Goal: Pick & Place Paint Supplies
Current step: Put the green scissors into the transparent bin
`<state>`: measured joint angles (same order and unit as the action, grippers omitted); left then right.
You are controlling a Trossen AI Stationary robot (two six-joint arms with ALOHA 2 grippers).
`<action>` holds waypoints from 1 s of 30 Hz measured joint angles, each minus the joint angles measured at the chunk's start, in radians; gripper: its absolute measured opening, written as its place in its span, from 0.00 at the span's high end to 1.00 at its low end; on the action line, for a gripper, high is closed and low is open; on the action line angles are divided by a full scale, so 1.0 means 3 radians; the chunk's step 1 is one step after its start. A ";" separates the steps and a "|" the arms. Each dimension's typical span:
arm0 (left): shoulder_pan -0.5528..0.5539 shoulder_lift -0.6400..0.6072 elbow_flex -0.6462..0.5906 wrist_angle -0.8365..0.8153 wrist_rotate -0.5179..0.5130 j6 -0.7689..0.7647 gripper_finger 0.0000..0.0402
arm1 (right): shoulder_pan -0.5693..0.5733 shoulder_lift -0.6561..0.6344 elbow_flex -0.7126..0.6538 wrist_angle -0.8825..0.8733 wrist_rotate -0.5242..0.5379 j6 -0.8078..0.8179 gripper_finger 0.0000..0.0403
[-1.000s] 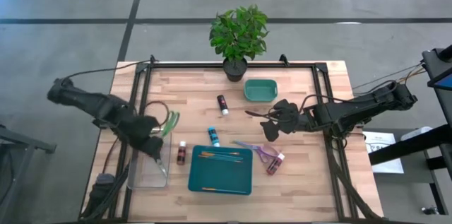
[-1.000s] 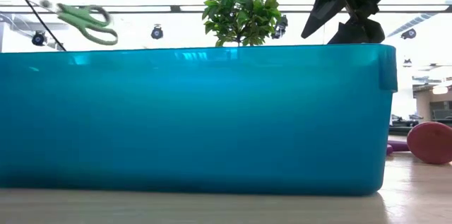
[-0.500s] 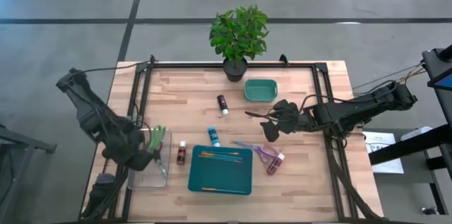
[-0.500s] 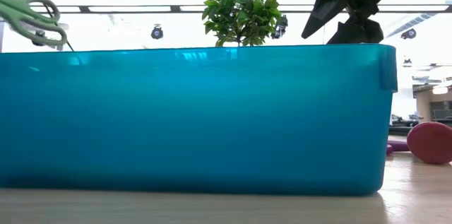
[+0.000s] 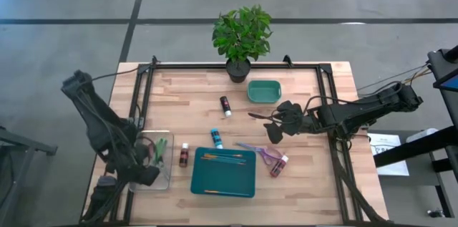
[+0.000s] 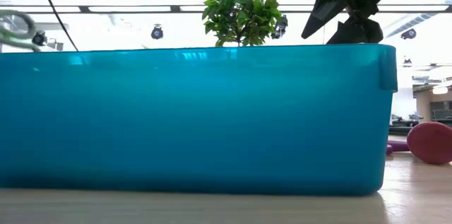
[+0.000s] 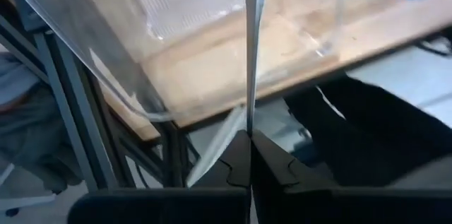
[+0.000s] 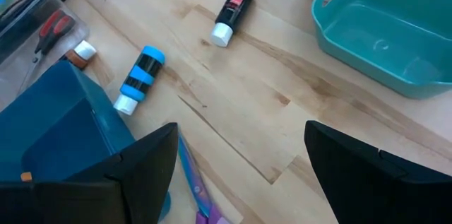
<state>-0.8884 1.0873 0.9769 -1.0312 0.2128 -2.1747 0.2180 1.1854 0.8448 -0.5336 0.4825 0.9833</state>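
Centrally, the paint supplies were spread over the wooden table. A blue bottle lay just beyond the far edge of the large teal bin, at about 12 o'clock from it, with a dark red bottle just beside the bin at 9 o'clock and a pinkish bottle at 3 o'clock, next to purple scissors. A black bottle lay farther off toward the potted plant, at 9 o'clock from the small teal tray. Thin brushes were seen lying inside the large bin.

The left gripper was held over the near left corner of the table, its fingers pressed together on the blade of green-handled scissors, which were positioned above a clear plastic container. The right gripper hung spread wide and empty above the table, at 3 o'clock from the blue bottle.

In the low view, nearly everything was blocked by the bin's teal wall; only the plant, the right arm and the green scissor handles were visible above it, with ceiling lights behind. Grey floor surrounded the table.
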 joint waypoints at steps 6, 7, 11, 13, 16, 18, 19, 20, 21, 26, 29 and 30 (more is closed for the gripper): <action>-0.0003 0.0063 -0.0198 0.0054 0.0077 -0.0022 1.00 | 0.0000 0.0000 0.0000 0.0000 0.0000 -0.0003 0.25; -0.0003 0.0063 -0.0239 0.0073 0.0128 -0.0022 1.00 | 0.0000 0.0000 0.0000 0.0000 0.0000 -0.0010 0.25; -0.0003 0.0063 -0.0438 0.0175 0.0254 -0.0022 1.00 | 0.0000 0.0000 0.0000 -0.0001 0.0001 -0.0042 0.25; -0.0002 0.0060 -0.0512 0.0274 0.0253 -0.0021 1.00 | -0.0001 0.0000 0.0000 0.0000 0.0001 -0.0047 0.25; -0.0003 0.0059 -0.0593 0.0382 0.0253 -0.0022 1.00 | -0.0001 0.0000 0.0000 -0.0001 0.0001 -0.0047 0.25; -0.0003 0.0054 -0.0618 0.0399 0.0253 -0.0023 1.00 | -0.0001 0.0000 0.0000 -0.0001 0.0001 -0.0047 0.25; -0.0002 0.0051 -0.0621 0.0393 0.0253 -0.0022 1.00 | -0.0001 0.0000 0.0000 -0.0001 0.0001 -0.0047 0.25; -0.0002 0.0048 -0.0621 0.0384 0.0253 -0.0022 1.00 | -0.0001 0.0000 0.0000 0.0000 0.0001 -0.0047 0.25; -0.0001 0.0047 -0.0621 0.0382 0.0248 -0.0020 1.00 | -0.0001 0.0000 0.0000 -0.0001 0.0001 -0.0047 0.25; -0.0001 0.0047 -0.0621 0.0382 0.0219 0.0007 1.00 | -0.0001 0.0000 0.0000 0.0000 0.0001 -0.0047 0.25; -0.0001 0.0047 -0.0621 0.0380 0.0200 0.0017 1.00 | 0.0000 0.0000 0.0000 -0.0001 0.0001 -0.0047 0.25; -0.0001 0.0047 -0.0621 0.0377 0.0199 0.0025 1.00 | 0.0000 0.0000 0.0000 -0.0001 0.0001 -0.0047 0.25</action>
<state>-0.8886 1.1015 0.7906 -0.9180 0.2726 -2.1672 0.2180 1.1854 0.8448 -0.5338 0.4827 0.9691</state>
